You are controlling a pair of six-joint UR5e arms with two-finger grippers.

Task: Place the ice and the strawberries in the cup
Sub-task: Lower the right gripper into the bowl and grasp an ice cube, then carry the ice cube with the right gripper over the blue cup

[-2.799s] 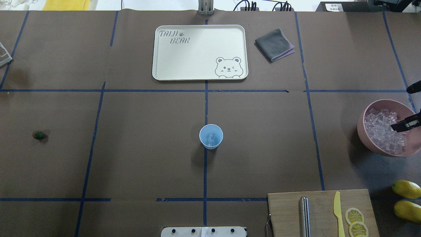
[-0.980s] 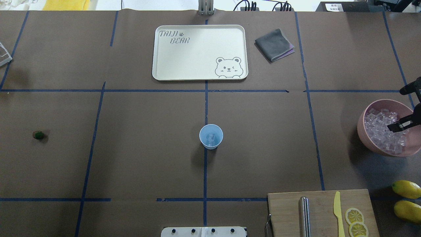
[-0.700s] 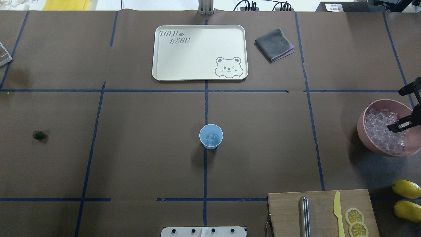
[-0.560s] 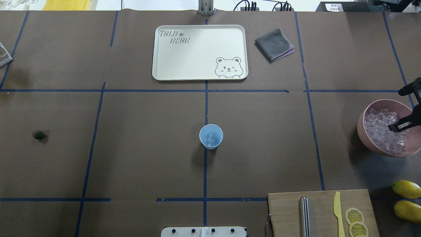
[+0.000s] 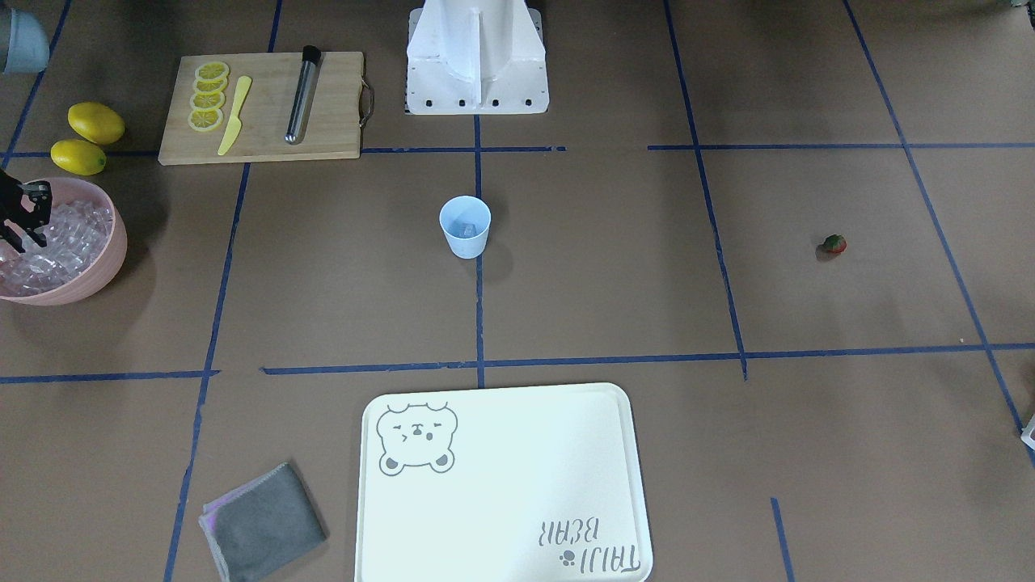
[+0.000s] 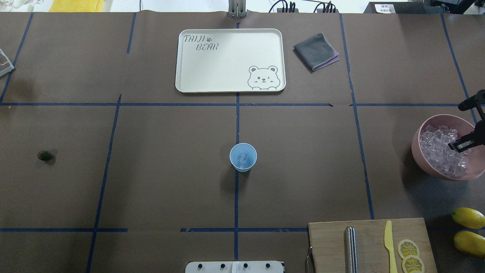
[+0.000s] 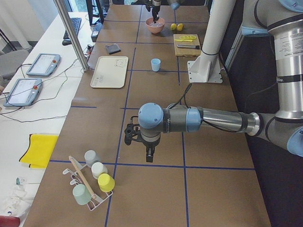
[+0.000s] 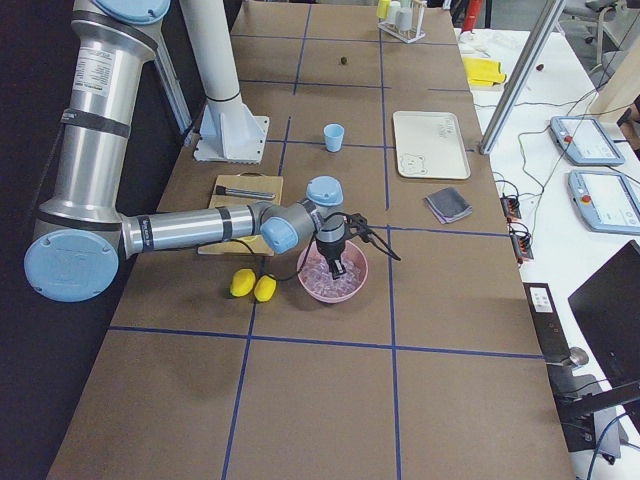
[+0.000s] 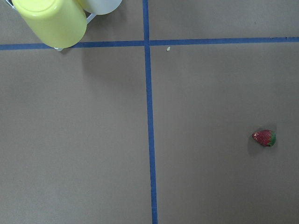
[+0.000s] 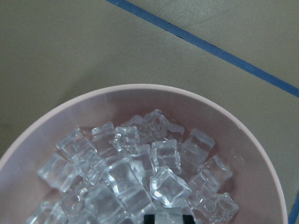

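The pale blue cup (image 6: 243, 157) stands at the table's middle with an ice cube or two inside; it also shows in the front view (image 5: 465, 226). A pile of ice (image 10: 140, 172) fills the pink bowl (image 6: 416, 141) at the right edge. My right gripper (image 6: 460, 145) hangs just above that ice. Its fingertips (image 10: 168, 218) sit close together at the bottom of the right wrist view, with a pale cube between them. The strawberry (image 6: 44, 155) lies alone far left and shows in the left wrist view (image 9: 265, 137). My left gripper (image 7: 148, 153) points down; I cannot tell its state.
A white bear tray (image 6: 182, 60) and a grey cloth (image 6: 315, 51) lie at the far side. A cutting board (image 6: 329, 242) holds a yellow knife, lemon slices and a metal rod, with two lemons (image 6: 468, 217) beside it. A rack of cups (image 7: 94, 182) stands at the left end.
Since 2.8 s ago my right gripper has come down a little toward the ice pile and shifted slightly left. It has barely moved over the last second. Cup and strawberry are unmoved.
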